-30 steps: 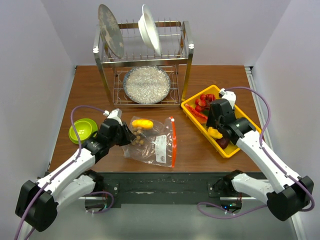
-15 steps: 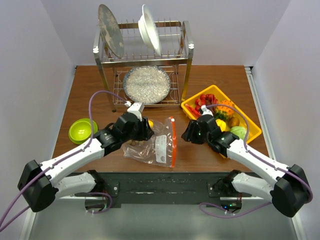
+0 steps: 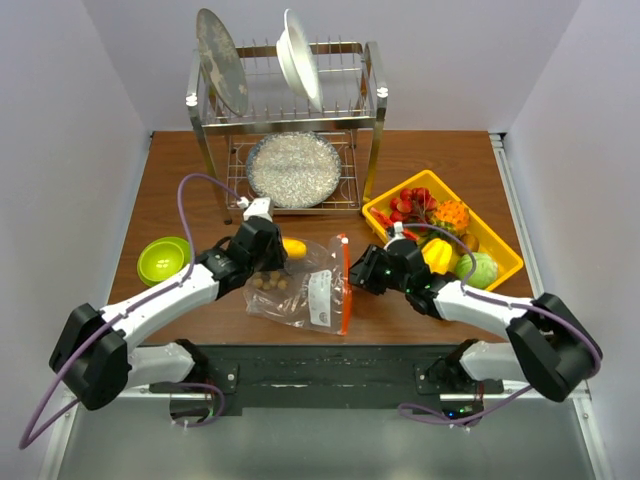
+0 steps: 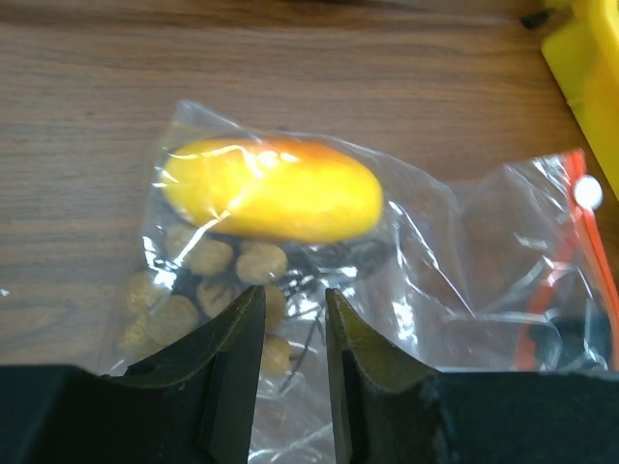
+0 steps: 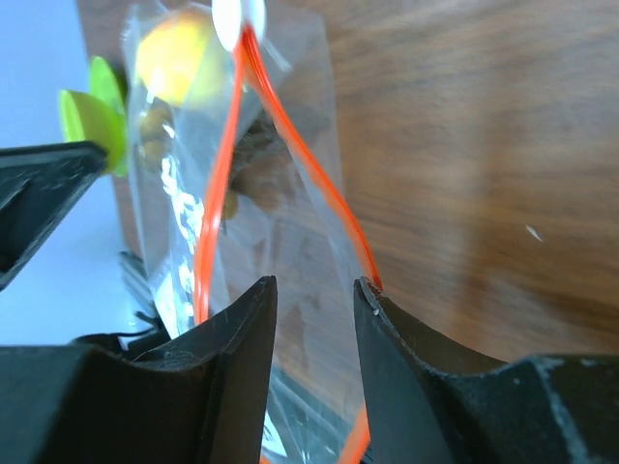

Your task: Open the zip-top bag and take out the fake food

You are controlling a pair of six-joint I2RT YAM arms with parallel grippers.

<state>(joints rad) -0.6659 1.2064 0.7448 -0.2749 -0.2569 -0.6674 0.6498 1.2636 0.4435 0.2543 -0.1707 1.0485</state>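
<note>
1. Right pincer (image 5: 311, 290): about half open, nothing gripped, low over the bench (image 5: 464, 145), pointed at the mouth edge of the bag (image 5: 290, 232).
2. Between and just past its fingers: orange zipper strip (image 5: 227, 174), seen as two tracks splitting apart below the white slider (image 5: 237, 14). Mouth judged partly parted here.
3. Left pincer (image 4: 293, 300): narrow gap, no hold on anything visible. Hovering over the closed end of the bag, above the brown balls (image 4: 208, 259), with the mango (image 4: 271, 188) just beyond.
4. Mango and balls both inside the bag. Bag flat on the bench between the two arms, near the yellow tray (image 3: 385, 215), which holds other toy food.
5. Step judged: widening the mouth. Nothing out of this bag yet.
6. To do it well:
   - Close the right pincer on one track only; pinching both would likely seal it again.
   - Pin the closed end with the left pincer on bare plastic beside the balls, not on them. Round and glossy, likely to squirt away.
   - Lift the lip slowly; crinkly film likely to slip.
   - Open wide enough for the mango.
</note>
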